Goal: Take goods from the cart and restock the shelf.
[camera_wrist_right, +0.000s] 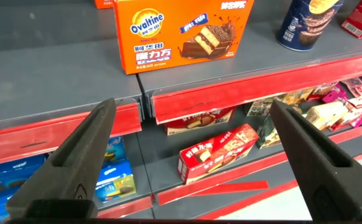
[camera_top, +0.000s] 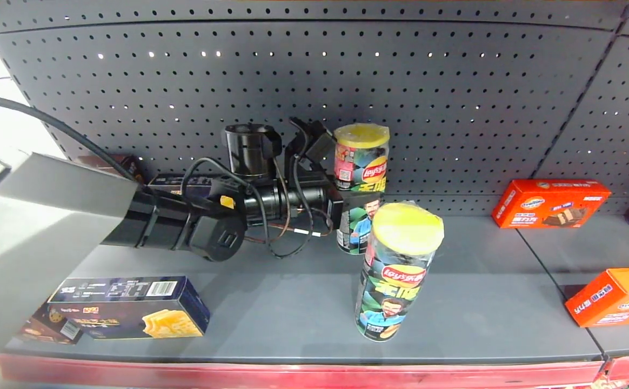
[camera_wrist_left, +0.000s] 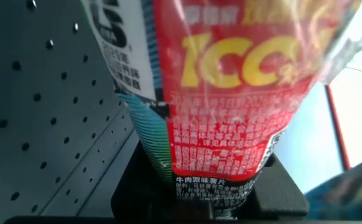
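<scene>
- Left pincer [camera_top: 347, 208]: reaches in from the left across the shelf [camera_top: 271, 308], pinching the rear chip can [camera_top: 361, 162] at about mid-height. In the left wrist view the can's printed wrap sits right against the pincer base.
- Blue box [camera_top: 131, 308]: lies flat at the front left of the shelf, with a smaller dark box [camera_top: 49, 327] touching it at its left end.
- Rear chip can: upright, yellow lid on, close to the pegboard back [camera_top: 401, 70].
- Front chip can [camera_top: 398, 270]: upright on the shelf, just beside and in front of the rear one, yellow lid on.
- Orange boxes: one at the back right [camera_top: 549, 202], one nearer the front on the next shelf section [camera_top: 614, 297].
- Right pincer [camera_wrist_right: 192, 106]: fingers spread wide, nothing between them, facing lower shelves with an orange cake box [camera_wrist_right: 181, 34].
</scene>
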Robot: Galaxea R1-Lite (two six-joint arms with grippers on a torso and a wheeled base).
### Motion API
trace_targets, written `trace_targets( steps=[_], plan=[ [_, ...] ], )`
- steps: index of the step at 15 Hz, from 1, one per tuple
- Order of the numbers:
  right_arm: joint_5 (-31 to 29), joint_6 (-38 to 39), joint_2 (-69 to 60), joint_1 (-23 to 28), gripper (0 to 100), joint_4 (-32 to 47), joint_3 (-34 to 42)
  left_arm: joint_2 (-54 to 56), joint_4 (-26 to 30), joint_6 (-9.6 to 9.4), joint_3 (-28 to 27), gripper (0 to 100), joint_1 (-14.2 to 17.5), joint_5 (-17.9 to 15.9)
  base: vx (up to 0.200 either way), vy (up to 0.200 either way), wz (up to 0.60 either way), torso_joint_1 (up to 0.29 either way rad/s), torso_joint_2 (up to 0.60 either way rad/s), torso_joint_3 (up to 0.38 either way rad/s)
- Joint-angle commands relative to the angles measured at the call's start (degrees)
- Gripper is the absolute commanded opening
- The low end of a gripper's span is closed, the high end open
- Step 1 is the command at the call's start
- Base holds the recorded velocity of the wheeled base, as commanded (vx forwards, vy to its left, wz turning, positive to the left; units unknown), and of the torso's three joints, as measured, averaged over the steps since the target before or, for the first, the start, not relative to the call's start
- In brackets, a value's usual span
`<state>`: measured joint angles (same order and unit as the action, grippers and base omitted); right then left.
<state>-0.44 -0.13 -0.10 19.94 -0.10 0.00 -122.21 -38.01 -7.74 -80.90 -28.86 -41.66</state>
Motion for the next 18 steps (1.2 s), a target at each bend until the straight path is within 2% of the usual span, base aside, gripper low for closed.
trace_targets(
  steps=[1, 11, 15, 16, 18],
  plan=[
    [0.00, -0.04, 0.10, 0.01, 100, 0.01, 0.00, -3.03, 0.04, 0.01, -2.42, 0, 0.64, -0.09, 0.000, 0.000, 0.00, 0.000, 0.00, 0.000],
    [0.00, -0.04, 0.10, 0.01, 100, 0.01, 0.00, -7.60, 0.13, -0.08, -7.52, 0, 1.43, -0.18, 0.000, 0.000, 0.00, 0.000, 0.00, 0.000],
    [0.00, -0.04, 0.10, 0.01, 100, 0.01, 0.00, -8.75, 0.13, -1.58, -7.52, 0, 1.35, -0.18, 0.000, 0.000, 0.00, 0.000, 0.00, 0.000],
    [0.00, -0.04, 0.10, 0.01, 100, 0.01, 0.00, -8.83, 0.13, -1.58, -7.52, 100, 1.35, -0.18, 0.000, 0.000, 0.00, 0.000, 0.00, 0.000],
    [0.00, -0.04, 0.10, 0.01, 100, 0.01, 0.00, -8.83, 0.13, -1.75, -7.43, 100, 1.26, -0.18, 0.000, 0.000, 0.00, 0.000, 0.00, 0.000]
  ],
)
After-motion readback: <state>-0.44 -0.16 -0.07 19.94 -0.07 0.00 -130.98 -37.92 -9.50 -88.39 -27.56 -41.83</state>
